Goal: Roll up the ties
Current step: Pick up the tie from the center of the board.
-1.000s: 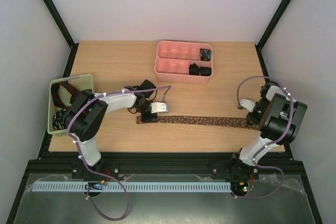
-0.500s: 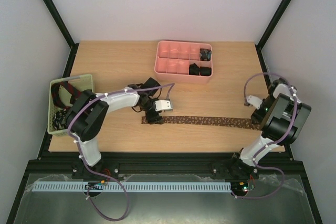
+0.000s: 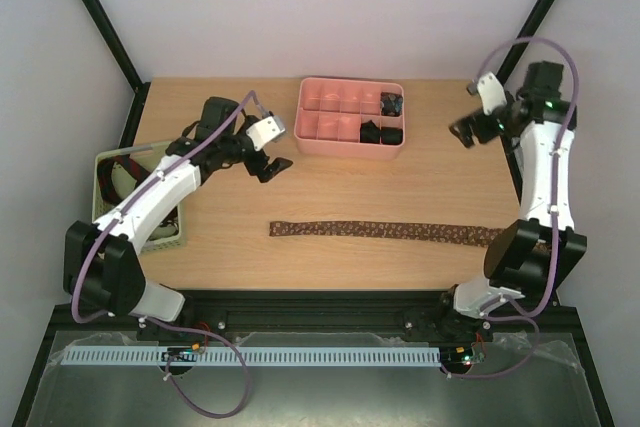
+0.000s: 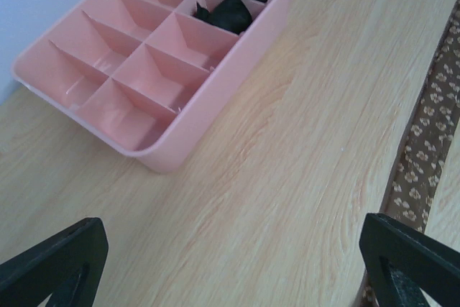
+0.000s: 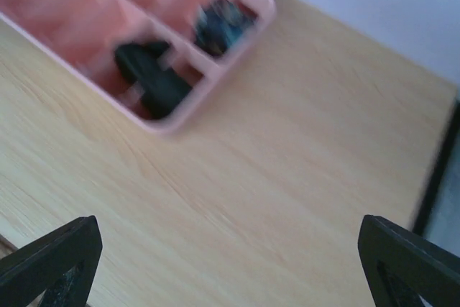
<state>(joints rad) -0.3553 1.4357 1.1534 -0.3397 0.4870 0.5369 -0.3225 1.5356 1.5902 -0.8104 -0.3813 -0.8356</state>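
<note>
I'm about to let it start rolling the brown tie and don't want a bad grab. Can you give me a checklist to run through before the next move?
1. Brown tie flat and straight on the table: ok.
2. Left pincer open, nothing in it: ok.
3. Right pincer open, nothing in it: ok.
4. A pincer at a tie end: not ok; both hang near the pink tray, apart from the tie.
5. Empty tray compartment for the roll: ok; the left ones are bare.
6. Tie's right end free: cannot tell; the right arm hides it.
</note>
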